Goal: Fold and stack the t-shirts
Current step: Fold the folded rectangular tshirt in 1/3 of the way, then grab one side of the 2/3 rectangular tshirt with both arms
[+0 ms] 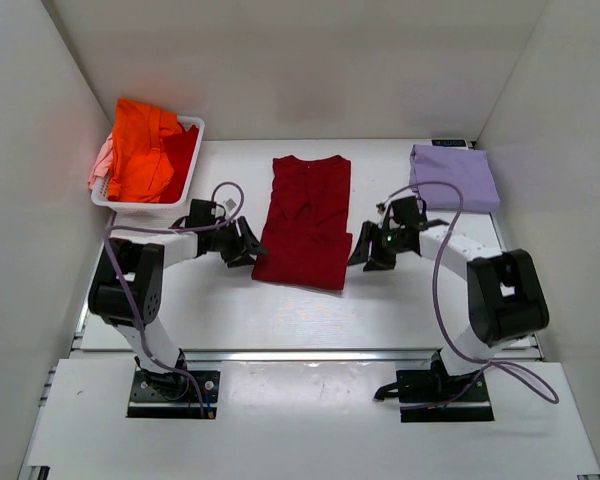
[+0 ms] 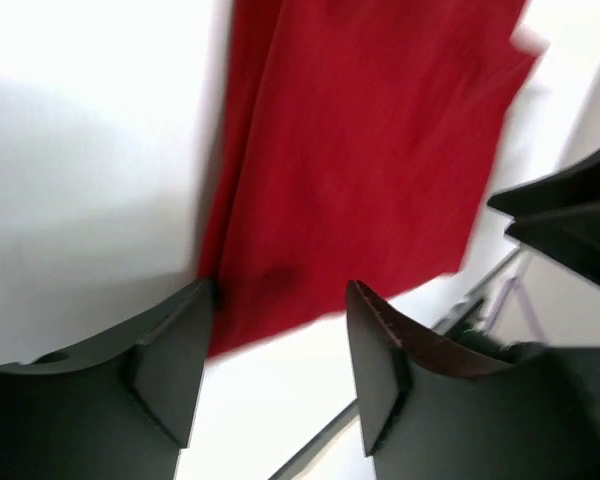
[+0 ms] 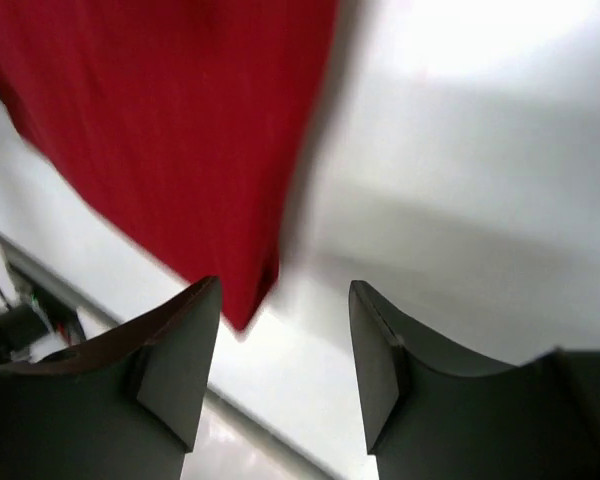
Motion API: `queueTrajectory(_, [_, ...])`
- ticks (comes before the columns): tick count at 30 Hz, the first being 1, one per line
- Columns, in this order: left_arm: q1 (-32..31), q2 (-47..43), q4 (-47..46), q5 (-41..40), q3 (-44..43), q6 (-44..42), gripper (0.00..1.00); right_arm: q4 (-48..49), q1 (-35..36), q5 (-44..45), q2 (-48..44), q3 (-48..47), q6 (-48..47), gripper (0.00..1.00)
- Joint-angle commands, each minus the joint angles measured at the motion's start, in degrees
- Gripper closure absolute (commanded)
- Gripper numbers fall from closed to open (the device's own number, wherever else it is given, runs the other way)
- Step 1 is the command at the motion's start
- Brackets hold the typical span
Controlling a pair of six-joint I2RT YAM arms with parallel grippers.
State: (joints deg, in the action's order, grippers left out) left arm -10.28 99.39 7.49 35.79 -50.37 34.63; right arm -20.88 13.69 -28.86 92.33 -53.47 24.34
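With the red shirt point(image 1: 305, 220) lying mid-tabletop point(image 1: 280, 310), the left pincer point(image 1: 248, 243) and right pincer point(image 1: 365, 250), both spread and empty, flank its 6 o'clock corners, so the next move is probably to pinch the hem and fold it toward 12 o'clock.

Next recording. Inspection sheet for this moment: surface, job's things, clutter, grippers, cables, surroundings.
Surface: white table, no stains seen.
Job's things: dark red cloth t-shirt folded narrow, at centre; lavender cloth t-shirt folded, far right; bright orange cloth t-shirt and pale pink cloth t-shirt bundled in the white slatted plastic basket, far left.
Clutter: nothing seen.
Grippers: left gripper open at the red shirt's near left corner; right gripper open at its near right corner.
Cables: purple cable on left arm loops above the wrist; purple cable on right arm arcs across the lavender shirt in the top view.
Surroundings: white walls on three sides.
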Motion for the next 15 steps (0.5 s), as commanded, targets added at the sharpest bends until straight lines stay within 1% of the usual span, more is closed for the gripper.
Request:
queueTrajectory(1, [-2.54, -8.14, 0.16, -5.18, 6.14, -2.98, 0.33, 7.77, 3.87, -0.32, -6.36, 9.58, 7.10, 0.46])
queueTrajectory(3, [-3.77, -11.92, 0.34, -10.10, 8.96, -2.90, 0.33, 13.04, 5.11, -1.02, -8.83, 15.48, 9.75, 0.44])
queueTrajectory(5, [-4.74, -13.34, -0.19, -12.75, 12.12, -2.38, 0.33, 17.08, 5.99, -2.24, -9.63, 18.47, 13.70, 0.45])
queueTrajectory(7, [-5.88, -13.53, -0.54, -15.04, 12.40, -1.76, 0.32, 22.18, 6.43, -3.91, -8.59, 20.77, 15.82, 0.45])
queueTrajectory(10, [-6.50, -11.77, -0.89, -17.16, 12.05, -1.76, 0.32, 25.53, 7.05, -4.54, -5.68, 19.73, 16.71, 0.44])
queueTrajectory(13, [-6.68, -10.10, -2.21, -19.26, 10.99, -0.80, 0.35, 25.72, 7.40, -5.33, 0.11, 15.35, 15.92, 0.46])
queueTrajectory(14, [-7.20, -9.40, -2.30, -19.35, 10.21, -0.53, 0.41, 25.63, 8.18, -5.33, 1.52, 14.89, 15.39, 0.53])
queueTrajectory(15, [-7.38, -8.70, -2.47, -19.62, 9.51, -0.36, 0.54, 25.28, 8.02, -5.50, 2.58, 13.24, 15.04, 0.73])
